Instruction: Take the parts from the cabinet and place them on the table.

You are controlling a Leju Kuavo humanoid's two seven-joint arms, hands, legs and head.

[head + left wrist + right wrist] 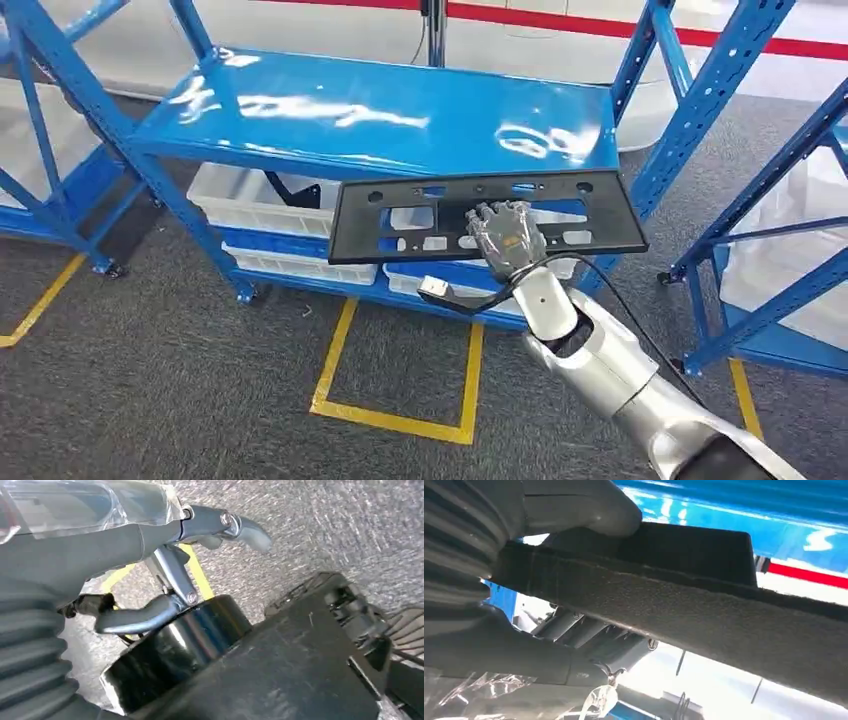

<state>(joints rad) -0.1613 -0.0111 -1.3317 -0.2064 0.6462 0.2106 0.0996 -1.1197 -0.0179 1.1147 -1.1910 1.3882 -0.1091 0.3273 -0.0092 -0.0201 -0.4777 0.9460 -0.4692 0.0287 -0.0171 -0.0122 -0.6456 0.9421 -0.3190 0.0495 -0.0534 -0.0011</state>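
With our right hand (505, 238) gripping the black slotted panel (480, 215), fingers over and thumb (589, 635) under, we should keep it level clearing the blue shelf (380, 110); our left hand (165, 575) holds nothing.

blue shelf rack (380, 110) on grey carpet (180, 350), white bins (250, 205) on lower shelf

Matt black plastic panel (487, 212); glossy blue painted metal shelf (380, 112); rough grey carpet floor (180, 350); smooth silver metal right arm (610, 365); translucent white plastic bins (245, 200).
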